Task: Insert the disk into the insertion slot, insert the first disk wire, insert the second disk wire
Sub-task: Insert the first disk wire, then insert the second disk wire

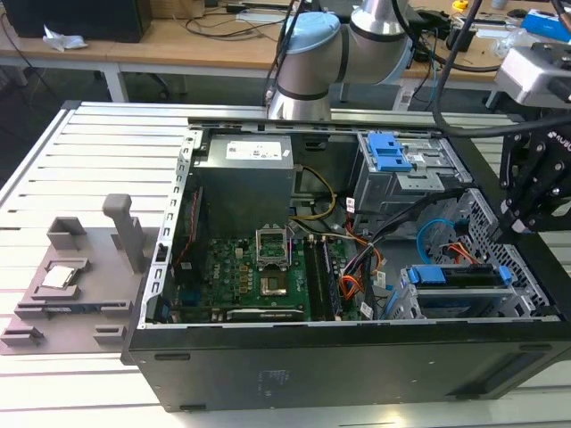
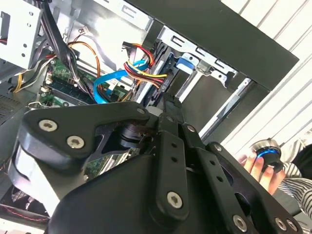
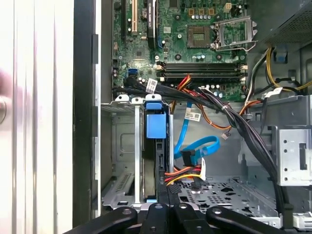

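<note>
In the exterior view I see the whole open computer case [image 1: 339, 366] from above, slanted. Both wrist views look into it closely (the first straight down), sharing the blue cable [image 3: 202, 143] [image 2: 112, 78].

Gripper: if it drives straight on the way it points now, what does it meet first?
Probably the disk, seated on edge in its blue carrier inside the metal cage: in the first wrist view the gripper lines up with it. How far off is unclear.

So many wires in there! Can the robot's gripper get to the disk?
Probably yes. The gripper is close to the disk, the case is open, and the black wire bundle passes beside it.
</note>
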